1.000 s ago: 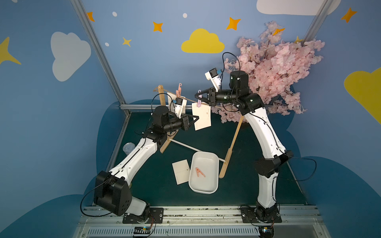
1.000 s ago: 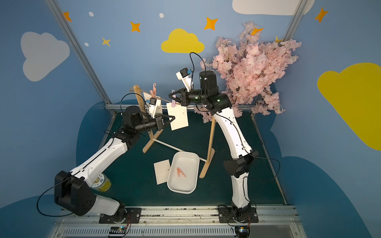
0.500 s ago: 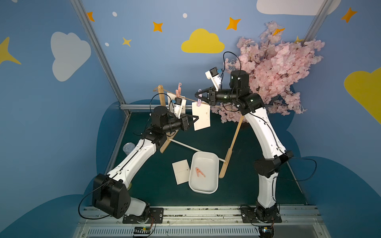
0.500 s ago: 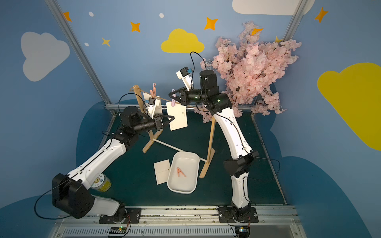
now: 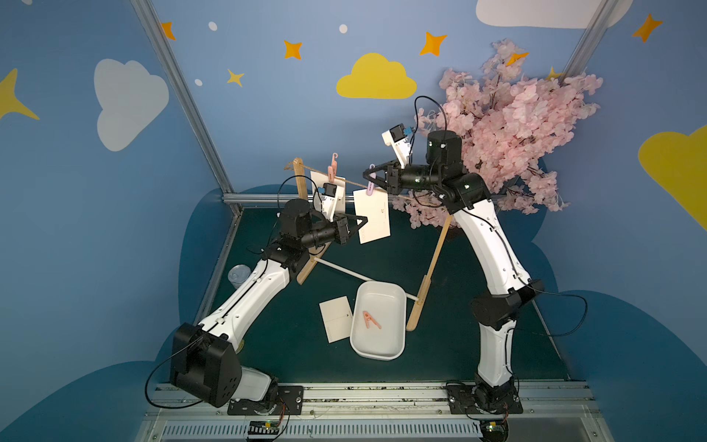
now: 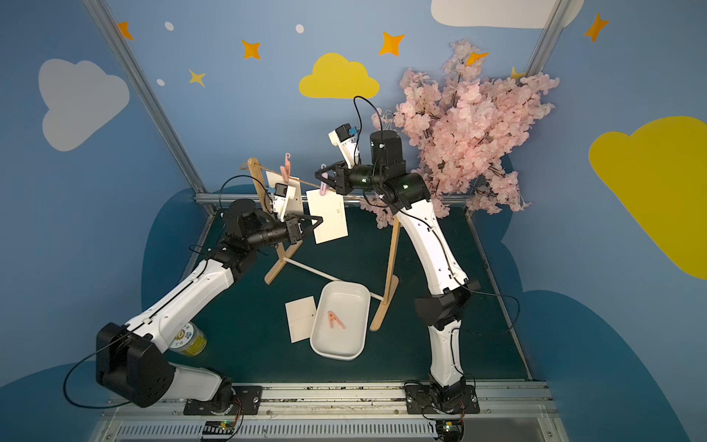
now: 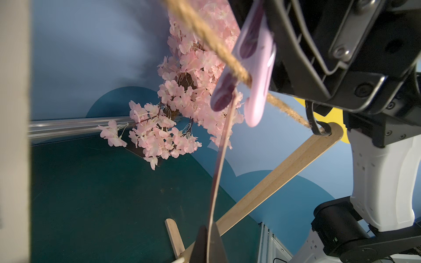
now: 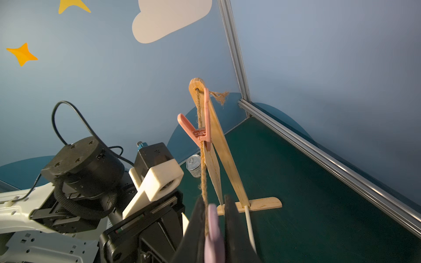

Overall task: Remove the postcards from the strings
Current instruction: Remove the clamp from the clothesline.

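Note:
A white postcard hangs from the jute string by a purple clothespin. My left gripper is shut on that card's left edge; the card shows edge-on in the left wrist view. My right gripper is shut on the purple clothespin at the string. A second postcard hangs by a pink clothespin near the left post, partly hidden by my left wrist. A third postcard lies flat on the table.
A white tray holding a pink clothespin sits beside the flat card, against the rack's white rod. The pink blossom branch stands behind the right post. A can stands by my left arm.
My left arm's shoulder and elbow have shifted slightly. Both grippers keep their holds in the same places.

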